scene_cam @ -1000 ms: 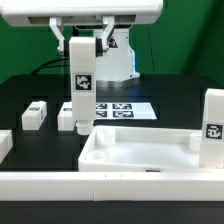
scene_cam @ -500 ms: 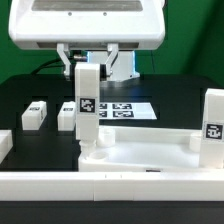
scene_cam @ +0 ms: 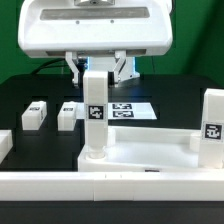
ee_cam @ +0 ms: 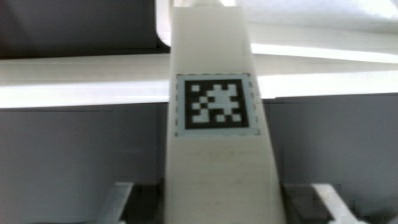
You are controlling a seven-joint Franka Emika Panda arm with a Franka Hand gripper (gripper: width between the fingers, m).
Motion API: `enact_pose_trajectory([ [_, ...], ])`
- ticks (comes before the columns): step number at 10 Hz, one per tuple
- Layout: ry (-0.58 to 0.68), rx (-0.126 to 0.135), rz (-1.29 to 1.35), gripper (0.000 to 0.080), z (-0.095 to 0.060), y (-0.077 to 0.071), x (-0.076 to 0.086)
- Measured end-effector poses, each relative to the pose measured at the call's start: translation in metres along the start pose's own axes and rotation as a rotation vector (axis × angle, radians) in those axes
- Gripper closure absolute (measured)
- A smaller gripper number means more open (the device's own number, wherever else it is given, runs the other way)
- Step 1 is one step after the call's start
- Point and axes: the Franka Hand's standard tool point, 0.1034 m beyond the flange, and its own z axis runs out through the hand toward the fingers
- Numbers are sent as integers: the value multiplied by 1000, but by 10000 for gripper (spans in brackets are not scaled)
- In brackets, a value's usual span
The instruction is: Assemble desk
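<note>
**Student:** Black table (scene_cam: 25,92), green backdrop (scene_cam: 195,60): what lies in the exterior view?

**Instructor:** White kit parts. The desk top (scene_cam: 150,152), a tray with a raised rim, lies at six o'clock on the table. It sits just behind a long white rail (scene_cam: 110,186) that runs along the near edge. The marker board (scene_cam: 132,110) lies flat near the table's centre, beyond the tray.

**Student:** And the tool?

**Instructor:** The gripper (scene_cam: 97,68) hangs at twelve o'clock beneath the arm's white housing (scene_cam: 95,30). Its fingers are closed narrow on the upper end of the held leg (scene_cam: 95,135). That leg stands upright, with its tag (scene_cam: 95,113) facing the camera. Its lower end meets the corner at nine o'clock of the desk top. Whether it is fully seated in the socket cannot be told.

**Student:** What does the wrist view add?

**Instructor:** The held leg (ee_cam: 215,160) fills the centre of the picture, with its tag (ee_cam: 215,103) seen square on. Pale tray surfaces cross behind it.

**Student:** Where are the remaining legs?

**Instructor:** The first loose leg (scene_cam: 35,113) lies at nine o'clock on the table. The second loose leg (scene_cam: 68,115) lies near it toward the centre, and the two do not touch. The standing leg (scene_cam: 212,125) is upright at three o'clock, in the tray's near right corner, and is partly cut off by the picture's edge.
</note>
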Motion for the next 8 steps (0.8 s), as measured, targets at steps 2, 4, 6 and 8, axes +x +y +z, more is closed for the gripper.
enact_pose_trajectory([
  [2,-9,-2,3,509,5,1,-5],
  [4,34,-36,2,509,7,7,-2],
  [6,61,-54,0,509,7,8,-2],
  [8,59,-53,1,505,8,8,-2],
])
